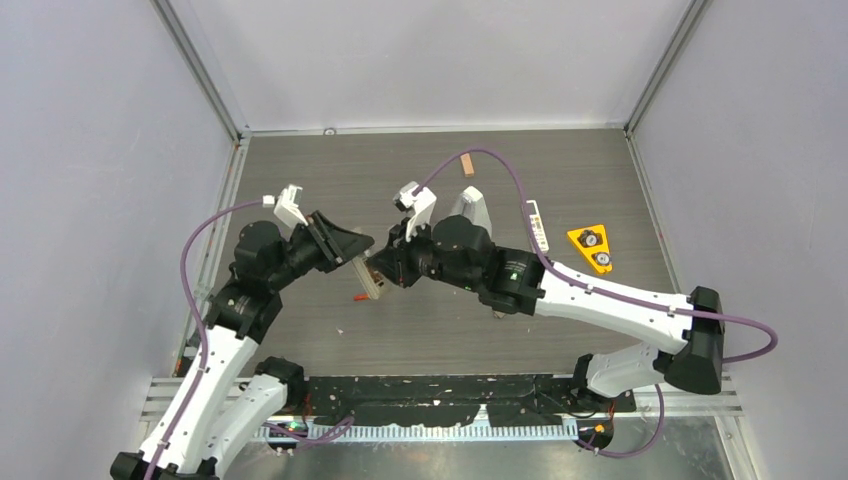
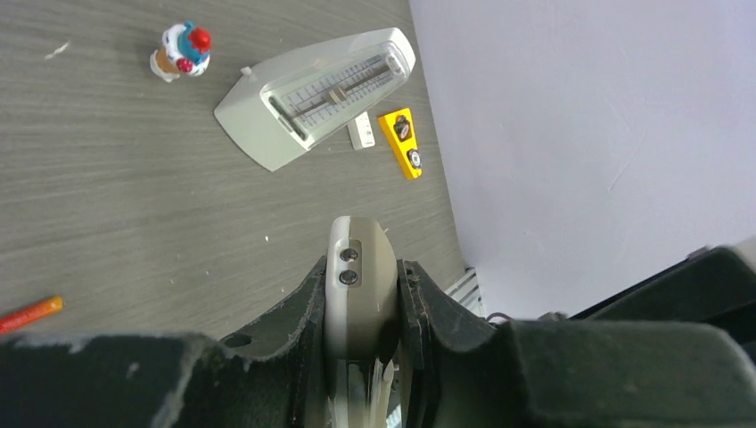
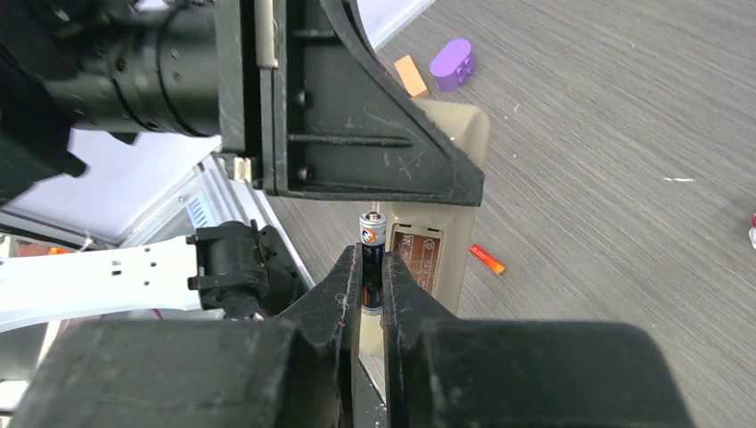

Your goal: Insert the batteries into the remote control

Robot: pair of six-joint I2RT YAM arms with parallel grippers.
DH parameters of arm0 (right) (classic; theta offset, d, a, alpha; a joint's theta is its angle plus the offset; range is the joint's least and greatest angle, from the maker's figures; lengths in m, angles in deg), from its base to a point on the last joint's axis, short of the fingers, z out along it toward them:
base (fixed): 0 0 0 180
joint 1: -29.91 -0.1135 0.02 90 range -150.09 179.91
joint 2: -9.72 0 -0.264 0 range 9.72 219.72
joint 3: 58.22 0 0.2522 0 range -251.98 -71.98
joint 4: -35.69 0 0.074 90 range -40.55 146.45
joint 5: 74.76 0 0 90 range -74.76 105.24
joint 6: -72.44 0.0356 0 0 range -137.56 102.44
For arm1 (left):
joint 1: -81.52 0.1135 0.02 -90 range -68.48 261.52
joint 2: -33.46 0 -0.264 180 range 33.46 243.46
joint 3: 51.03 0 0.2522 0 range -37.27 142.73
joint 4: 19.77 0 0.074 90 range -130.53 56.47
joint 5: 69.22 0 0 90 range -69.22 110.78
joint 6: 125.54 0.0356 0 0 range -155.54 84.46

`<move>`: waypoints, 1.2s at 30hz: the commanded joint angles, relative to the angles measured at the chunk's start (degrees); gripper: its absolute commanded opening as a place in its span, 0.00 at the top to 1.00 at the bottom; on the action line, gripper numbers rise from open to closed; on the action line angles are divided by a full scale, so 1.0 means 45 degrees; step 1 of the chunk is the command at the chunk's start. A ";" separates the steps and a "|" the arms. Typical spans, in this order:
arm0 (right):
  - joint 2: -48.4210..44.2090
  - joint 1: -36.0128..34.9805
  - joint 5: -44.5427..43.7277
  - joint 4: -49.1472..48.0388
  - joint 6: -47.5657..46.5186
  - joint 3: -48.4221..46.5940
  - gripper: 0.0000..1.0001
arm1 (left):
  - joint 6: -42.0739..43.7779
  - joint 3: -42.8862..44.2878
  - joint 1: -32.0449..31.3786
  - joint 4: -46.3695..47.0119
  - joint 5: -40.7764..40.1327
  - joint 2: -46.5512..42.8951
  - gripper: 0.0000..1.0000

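Left tool [image 2: 361, 294] sits left of centre in the top view, its two fingers pressed tight on the remote control [image 2: 360, 259]. It holds the remote up off the desk [image 2: 134, 205], with the dull grey-brown side turned towards the other arm. That grip looks meant to steady the remote in the air so its battery bay faces the cell. I cannot tell for certain whether the cover is off.

Just below the remote, at centre frame in the top view, a red-orange crayon lies on the desk, apart from both arms.

Just right of the remote, the right tool [image 3: 372, 267] is clamped on a battery [image 3: 371, 232]. It grips the lower half, so the upper end sticks out free to lead into the slot. In the right wrist view that battery stands upright, just beside the remote's labelled recess, and does not appear seated.

The step in hand seems to be lining the cell up with its bay, and the narrow gap between the two tools leaves little room for error.

Further right, the metronome [image 2: 312, 94] sits well away from the work.
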 commanded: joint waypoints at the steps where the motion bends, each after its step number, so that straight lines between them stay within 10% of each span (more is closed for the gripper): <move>1: 0.0348 -0.0275 -0.1171 -0.0204 0.0078 -0.0590 0.95 | -0.0908 0.1191 0.0104 -0.1336 0.0266 0.0395 1.00; 36: 0.0211 -0.0422 -0.0850 0.0841 -0.0632 0.0883 0.90 | -0.3938 0.0284 0.1060 -0.0584 0.1699 0.0525 1.00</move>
